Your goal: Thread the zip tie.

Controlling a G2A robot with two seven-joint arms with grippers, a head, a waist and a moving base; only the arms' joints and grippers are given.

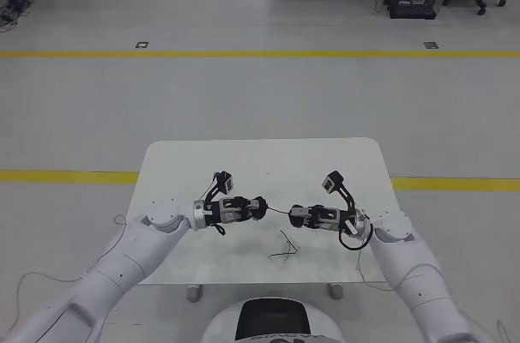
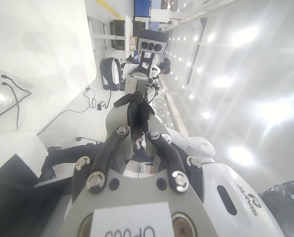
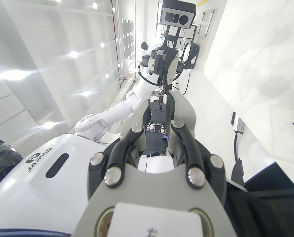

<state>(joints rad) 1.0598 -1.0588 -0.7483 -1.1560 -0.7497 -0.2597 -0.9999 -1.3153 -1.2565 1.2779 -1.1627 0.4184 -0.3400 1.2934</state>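
Both arms meet in mid-air over the front middle of the white table (image 1: 346, 163). A thin black zip tie (image 1: 277, 210) spans the short gap between them. My left gripper (image 1: 262, 208) is shut on one end of it; in the left wrist view the black tie (image 2: 134, 107) sits pinched between the fingers of the left gripper (image 2: 137, 110). The right gripper (image 1: 293, 212) faces it, almost tip to tip. From the right wrist, the tie's thin strap (image 3: 164, 85) runs straight into the right gripper (image 3: 160, 97), with the left arm's gripper (image 3: 161, 65) just beyond.
A few loose black zip ties (image 1: 286, 245) lie on the table below the grippers, near the front edge; they appear on a clear sheet (image 2: 3, 92) in the left wrist view. The table's far half is bare.
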